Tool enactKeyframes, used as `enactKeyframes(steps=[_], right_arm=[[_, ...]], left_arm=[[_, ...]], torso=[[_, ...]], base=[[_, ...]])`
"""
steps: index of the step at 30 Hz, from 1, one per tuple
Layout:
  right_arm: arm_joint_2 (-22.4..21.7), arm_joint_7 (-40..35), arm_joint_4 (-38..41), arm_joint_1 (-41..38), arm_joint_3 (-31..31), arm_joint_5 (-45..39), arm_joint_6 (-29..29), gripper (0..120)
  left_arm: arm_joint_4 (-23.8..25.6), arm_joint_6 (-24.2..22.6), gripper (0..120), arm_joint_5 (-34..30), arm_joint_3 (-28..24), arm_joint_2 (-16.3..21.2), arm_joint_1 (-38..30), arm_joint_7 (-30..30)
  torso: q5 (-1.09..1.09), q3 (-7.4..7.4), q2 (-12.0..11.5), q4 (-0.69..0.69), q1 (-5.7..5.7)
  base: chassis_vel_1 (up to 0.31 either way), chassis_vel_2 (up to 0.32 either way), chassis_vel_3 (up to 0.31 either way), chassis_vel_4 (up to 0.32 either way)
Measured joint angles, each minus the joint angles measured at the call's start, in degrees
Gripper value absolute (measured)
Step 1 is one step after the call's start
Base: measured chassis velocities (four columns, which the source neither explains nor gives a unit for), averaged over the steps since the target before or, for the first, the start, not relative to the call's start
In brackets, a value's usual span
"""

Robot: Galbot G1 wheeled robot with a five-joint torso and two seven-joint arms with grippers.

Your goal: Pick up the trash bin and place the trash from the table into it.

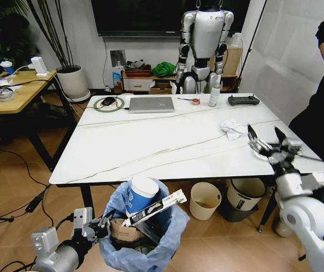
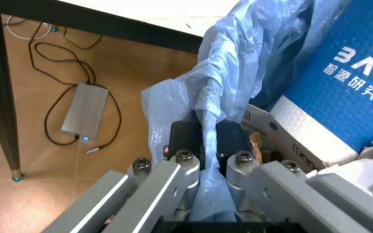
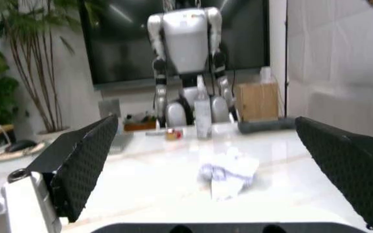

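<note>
The white desk point(image 1: 167, 141) carries a piece of trash, a crumpled tissue point(image 1: 233, 129), near its right edge. Below the front edge, the left tool point(image 1: 97, 225) is clenched on the bag-lined trash bin point(image 1: 145, 241), which already holds one blue cup point(image 1: 141, 195), one cardboard box and one packet. The right tool point(image 1: 267, 141), spread wide, hovers just beside the tissue; the next move, I judge, calls for lowering and closing on it.

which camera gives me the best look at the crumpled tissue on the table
The right wrist view: the crumpled tissue lies unobstructed on the table, framed between the open right gripper fingers. The head view shows the tissue smaller, near the table's right edge. The left wrist view looks at the trash bin bag instead.
</note>
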State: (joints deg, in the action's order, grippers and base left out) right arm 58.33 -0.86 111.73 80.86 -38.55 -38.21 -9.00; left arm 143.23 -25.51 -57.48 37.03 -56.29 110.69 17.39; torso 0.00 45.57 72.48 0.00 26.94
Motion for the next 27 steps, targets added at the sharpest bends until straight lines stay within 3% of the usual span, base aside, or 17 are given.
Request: enactKeyframes(steps=[4, 10, 27], right_arm=[[6.45, 11.86, -1.88, 5.42, -3.38, 2.5, -2.7, 100], [11.81, 18.44, -2.9, 10.39, -7.34, 5.24, -5.68, 100], [14.31, 21.0, -3.62, 11.95, -7.67, 4.17, -6.07, 100]], left_arm=[[0.02, 0.32, 0, 1.06, -0.42, -0.81, 0.27, -0.57], [-0.02, 0.76, 0, 1.8, -0.46, -1.25, 0.49, -1.03], [-0.49, 1.13, 0, 2.92, -1.34, -1.99, 0.66, -1.6]], torso=[[-0.02, 0.0, 0.0, 0.0, 0.0], [0.0, 0.0, 0.0, -0.01, -0.01], [0.0, 0.0, 0.0, 0.0, -0.01]], base=[[0.0, 0.0, 0.0, 0.0], [0.0, 0.0, 0.0, 0.0], [0.0, 0.0, 0.0, 0.0]])
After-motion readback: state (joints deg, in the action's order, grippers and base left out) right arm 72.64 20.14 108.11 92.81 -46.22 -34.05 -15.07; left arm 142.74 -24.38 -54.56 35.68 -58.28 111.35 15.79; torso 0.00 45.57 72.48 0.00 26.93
